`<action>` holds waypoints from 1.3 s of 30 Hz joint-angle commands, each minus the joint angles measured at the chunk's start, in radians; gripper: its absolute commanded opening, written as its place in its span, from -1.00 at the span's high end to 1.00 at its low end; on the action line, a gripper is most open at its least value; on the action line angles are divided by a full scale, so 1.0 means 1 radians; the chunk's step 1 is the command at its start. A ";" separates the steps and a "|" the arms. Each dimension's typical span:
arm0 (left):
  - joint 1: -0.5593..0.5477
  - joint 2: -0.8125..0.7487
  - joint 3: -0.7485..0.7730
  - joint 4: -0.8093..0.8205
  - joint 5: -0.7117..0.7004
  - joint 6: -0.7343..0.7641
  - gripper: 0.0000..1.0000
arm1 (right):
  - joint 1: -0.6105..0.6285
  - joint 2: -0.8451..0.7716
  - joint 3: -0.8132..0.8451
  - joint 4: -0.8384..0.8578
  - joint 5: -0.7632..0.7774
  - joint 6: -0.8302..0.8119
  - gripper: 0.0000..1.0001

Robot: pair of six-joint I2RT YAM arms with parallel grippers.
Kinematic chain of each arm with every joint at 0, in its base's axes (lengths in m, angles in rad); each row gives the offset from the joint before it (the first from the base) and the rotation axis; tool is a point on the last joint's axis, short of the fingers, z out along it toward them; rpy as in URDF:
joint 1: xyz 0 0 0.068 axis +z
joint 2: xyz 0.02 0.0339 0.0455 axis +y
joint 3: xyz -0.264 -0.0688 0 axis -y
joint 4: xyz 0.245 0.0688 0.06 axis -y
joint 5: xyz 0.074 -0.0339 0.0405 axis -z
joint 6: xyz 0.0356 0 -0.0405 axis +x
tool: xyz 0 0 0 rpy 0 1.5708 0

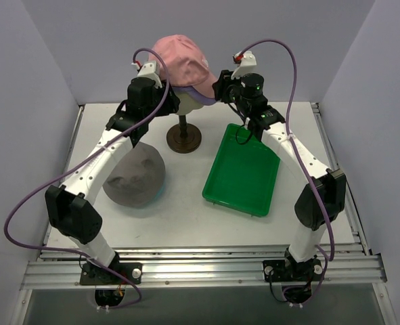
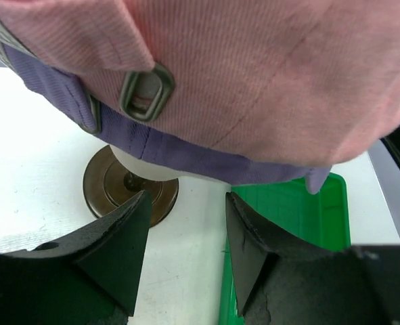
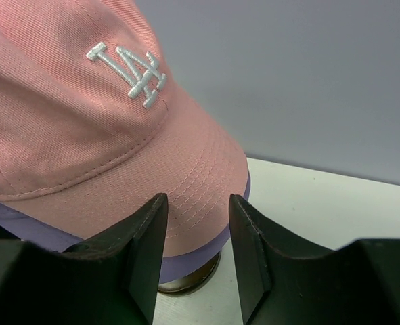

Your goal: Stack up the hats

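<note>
A pink baseball cap (image 1: 181,59) with a white "LA" logo (image 3: 127,73) sits on top of a lilac cap (image 1: 201,95), both on the mannequin head. Only the lilac rim (image 2: 186,152) and brim edge (image 3: 193,254) show under the pink one. The grey floppy hat (image 1: 135,176) lies on the table at the left, partly under my left arm. My left gripper (image 1: 164,87) (image 2: 187,196) is open at the back of the caps, just below the strap buckle (image 2: 145,91), holding nothing. My right gripper (image 1: 218,88) (image 3: 198,198) is open at the pink brim (image 3: 200,176), not clamped on it.
The cream mannequin head (image 1: 189,103) stands on a brown post with a round base (image 1: 184,139) (image 2: 112,183) at the back centre. A green tray (image 1: 243,169) (image 2: 287,223) lies to its right. Lilac walls close in the back and both sides.
</note>
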 commanded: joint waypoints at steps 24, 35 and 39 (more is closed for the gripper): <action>-0.025 -0.672 -0.284 -0.155 0.175 -0.013 -0.88 | 0.235 -0.384 -0.135 -0.412 0.257 0.147 -1.00; -0.070 -0.844 -0.709 0.026 0.349 -0.019 -0.88 | 0.395 -0.803 -0.621 -0.383 0.469 0.319 -1.00; -0.097 -0.881 -0.782 0.100 0.399 -0.056 -0.88 | 0.396 -0.921 -0.744 -0.307 0.498 0.313 -1.00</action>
